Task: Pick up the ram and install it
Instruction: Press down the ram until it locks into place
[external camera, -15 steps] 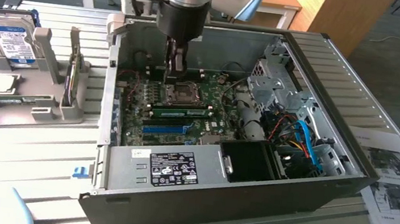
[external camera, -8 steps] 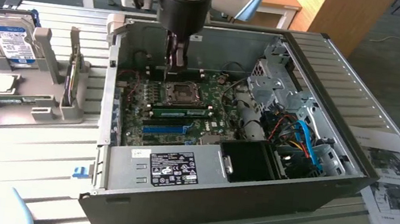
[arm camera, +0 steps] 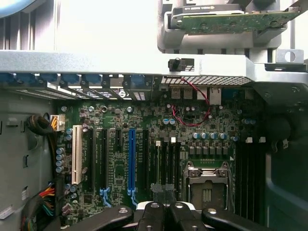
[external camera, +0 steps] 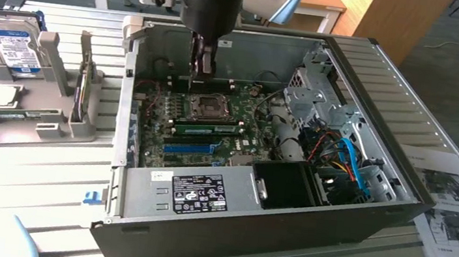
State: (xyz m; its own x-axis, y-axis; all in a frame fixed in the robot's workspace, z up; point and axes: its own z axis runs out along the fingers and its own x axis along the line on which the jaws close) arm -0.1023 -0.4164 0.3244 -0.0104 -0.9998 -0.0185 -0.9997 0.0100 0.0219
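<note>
— Progress?
— Partway, I'd judge. The gripper (external camera: 203,59) hangs inside the case (external camera: 377,74) over the motherboard (external camera: 158,139), fingers (arm camera: 151,214) drawn together; whether they pinch anything, I can't tell. A seated green stick (external camera: 203,126) lies beside the CPU socket (external camera: 212,106).
— And the exterior view?
— It shows a ram (arm camera: 231,21) on the holder (external camera: 46,119), outside the case toward the bench's edge.

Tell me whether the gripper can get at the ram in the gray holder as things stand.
Probably not directly: the gripper hangs over the motherboard inside the open case, and the case wall stands between it and the ram in its gray holder. Only the open top looks free.
</note>
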